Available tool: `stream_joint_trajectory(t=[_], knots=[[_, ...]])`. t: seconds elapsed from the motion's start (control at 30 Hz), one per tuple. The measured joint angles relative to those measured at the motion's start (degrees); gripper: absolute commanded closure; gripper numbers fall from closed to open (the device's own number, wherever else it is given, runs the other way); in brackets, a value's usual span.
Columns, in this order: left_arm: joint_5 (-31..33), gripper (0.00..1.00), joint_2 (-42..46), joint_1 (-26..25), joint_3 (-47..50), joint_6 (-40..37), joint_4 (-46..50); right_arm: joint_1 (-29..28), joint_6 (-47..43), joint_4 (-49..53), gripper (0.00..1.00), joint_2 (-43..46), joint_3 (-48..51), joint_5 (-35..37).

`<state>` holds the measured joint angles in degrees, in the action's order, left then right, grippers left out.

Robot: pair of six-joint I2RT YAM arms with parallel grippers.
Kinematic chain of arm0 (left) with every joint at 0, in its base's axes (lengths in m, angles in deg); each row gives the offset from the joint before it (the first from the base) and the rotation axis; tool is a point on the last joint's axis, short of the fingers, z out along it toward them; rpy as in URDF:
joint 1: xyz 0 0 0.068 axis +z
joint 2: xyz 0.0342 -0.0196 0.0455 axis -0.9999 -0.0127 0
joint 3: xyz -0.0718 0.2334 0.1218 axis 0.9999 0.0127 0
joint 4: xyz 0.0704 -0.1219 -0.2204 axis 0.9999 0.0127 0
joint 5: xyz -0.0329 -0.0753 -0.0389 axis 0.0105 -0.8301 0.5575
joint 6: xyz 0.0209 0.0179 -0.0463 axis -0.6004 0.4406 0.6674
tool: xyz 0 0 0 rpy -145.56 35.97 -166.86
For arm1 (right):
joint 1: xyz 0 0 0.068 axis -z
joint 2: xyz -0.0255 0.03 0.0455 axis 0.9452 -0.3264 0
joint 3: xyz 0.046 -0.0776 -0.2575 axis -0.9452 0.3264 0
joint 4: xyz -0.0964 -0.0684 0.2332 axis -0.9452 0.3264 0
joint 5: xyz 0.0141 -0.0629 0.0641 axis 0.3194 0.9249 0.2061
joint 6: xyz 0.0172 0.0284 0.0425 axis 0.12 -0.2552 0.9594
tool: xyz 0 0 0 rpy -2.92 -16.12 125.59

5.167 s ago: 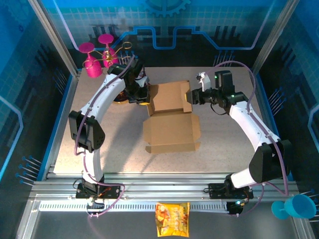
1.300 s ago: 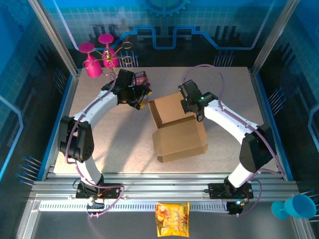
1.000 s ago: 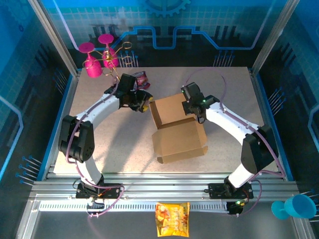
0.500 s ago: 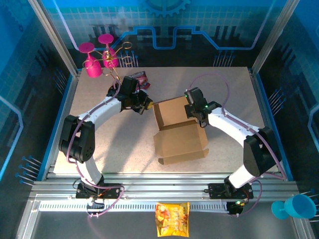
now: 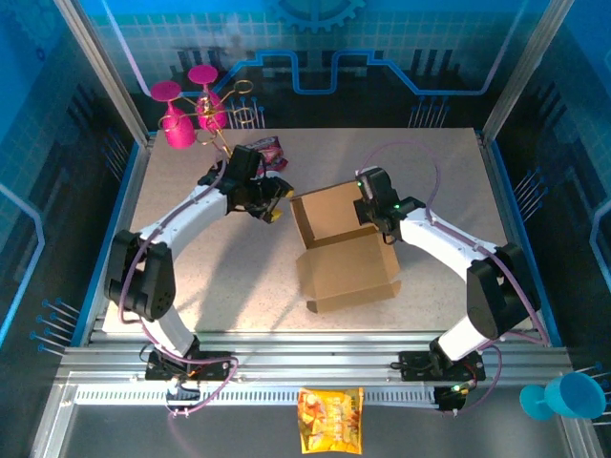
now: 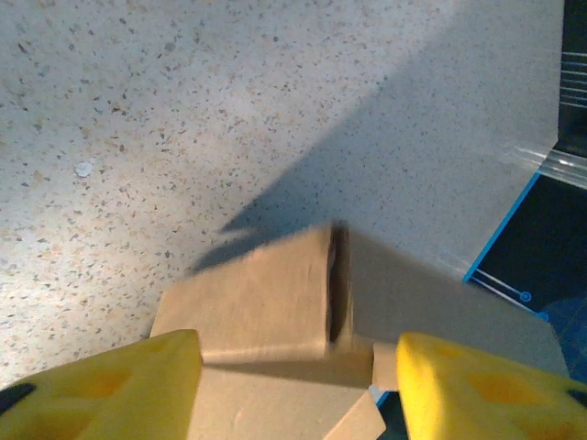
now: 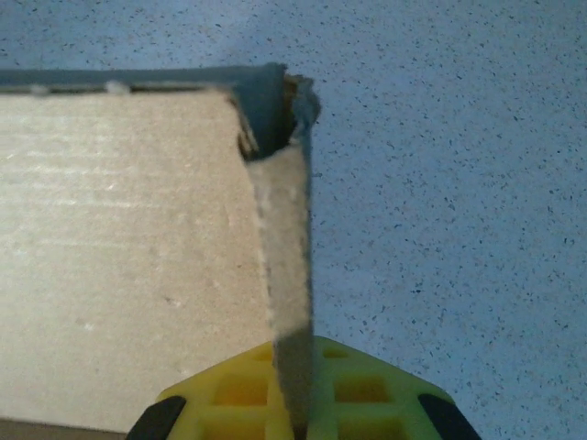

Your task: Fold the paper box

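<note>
The paper box [image 5: 348, 272] is sitting mid-table, its lid flap lying open toward the near side. The right gripper [image 5: 374, 218] is pinching its right wall, closed tight on the cardboard. The left gripper [image 5: 275, 202] is hovering wide open and empty, just left of the far-left corner. Pink goblets [image 5: 181, 113] are standing far left, close together.

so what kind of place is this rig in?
Likely a lab or demo robot cell: blue printed panels around a speckled table, aluminium rails at the near edge, props like pink goblets plus the paper box.
</note>
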<state>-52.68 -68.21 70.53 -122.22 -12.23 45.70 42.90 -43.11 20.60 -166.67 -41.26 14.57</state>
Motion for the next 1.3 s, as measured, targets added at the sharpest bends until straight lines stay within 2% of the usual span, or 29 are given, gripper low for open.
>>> stream_joint_trajectory(t=[0.1, 0.2, 0.37, 0.57, 0.73, 0.87, 1.0, 1.17, 1.3], knots=[[1.6, 0.37, 2.4, -0.6, -1.4, -3.7, 2.7, 0.1, -1.5, -0.2, 1.00, 0.0, 0.0, -0.6], [3.7, 0.41, 3.7, -1.8, -4.2, -10.4, 6.2, 0.5, -3.2, -0.3, 1.00, 0.0, -0.3, -1.4], [9.0, 0.42, 3.7, -5.4, -10.3, -26.3, 13.2, 1.2, -6.7, -0.7, 1.00, 0.0, -1.0, -4.2], [16.7, 0.36, 1.2, -9.7, -18.4, -46.6, 16.9, 3.4, -10.8, -1.1, 1.00, 0.0, -2.1, -9.3], [19.7, 0.35, -1.0, -10.5, -20.7, -53.9, 17.8, 4.1, -13.2, -0.6, 1.00, 0.0, -4.3, -11.6], [20.3, 0.35, -1.6, -10.5, -21.7, -53.6, 21.1, 4.1, -14.3, -0.3, 1.00, 0.0, -5.6, -12.1], [20.9, 0.36, -1.5, -10.6, -21.3, -47.6, 25.2, 4.1, -14.9, 0.2, 1.00, -0.3, -6.6, -12.0], [19.3, 0.34, 3.7, -12.3, -7.8, -39.9, 23.3, 4.0, -15.6, 0.4, 1.00, -1.6, -7.6, -11.5], [18.7, 0.34, 4.7, -13.5, -1.9, -34.6, 20.7, 3.9, -15.8, 0.7, 1.00, -2.7, -7.9, -11.4]])
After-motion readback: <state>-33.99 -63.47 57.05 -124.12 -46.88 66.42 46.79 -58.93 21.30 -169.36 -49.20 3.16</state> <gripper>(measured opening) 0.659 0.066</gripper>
